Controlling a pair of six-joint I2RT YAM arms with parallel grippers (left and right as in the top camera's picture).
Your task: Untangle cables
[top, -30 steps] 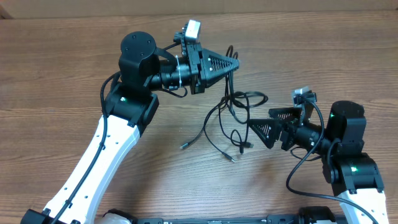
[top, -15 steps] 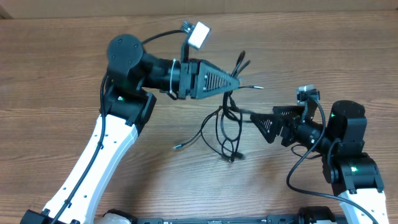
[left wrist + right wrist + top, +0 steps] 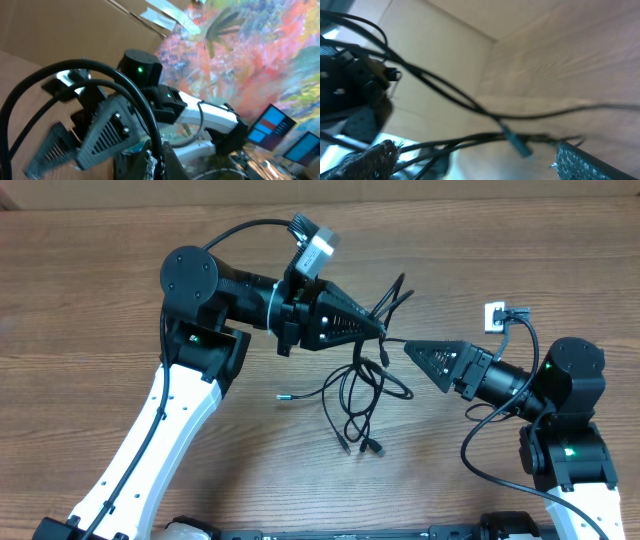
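Overhead view. The left gripper [image 3: 378,330] is pressed together and pinches the cables [image 3: 362,385] near the top of the tangle. Two bent loops fan up and to the right past its tip. The remaining loops trail below the tip over the wooden worktop [image 3: 100,280], ending in small plugs [image 3: 345,448] to the lower left and lower centre. From above it is unclear how much of the bundle is lifted and how much rests on the wood.

The right gripper [image 3: 412,350] points at the tangle from the right, its tip just beside the strands under the left gripper.

Right wrist view. The right gripper [image 3: 475,157] is spread wide, with its fingers [image 3: 375,157] at the bottom corners. Several cables [image 3: 470,105] cross the gap between them, and one plug [image 3: 517,142] hangs there, touching neither finger as far as the blur allows.

Left wrist view. Two cables [image 3: 125,85] arch out of the closed left gripper [image 3: 156,161], with the right arm [image 3: 200,112] facing it.
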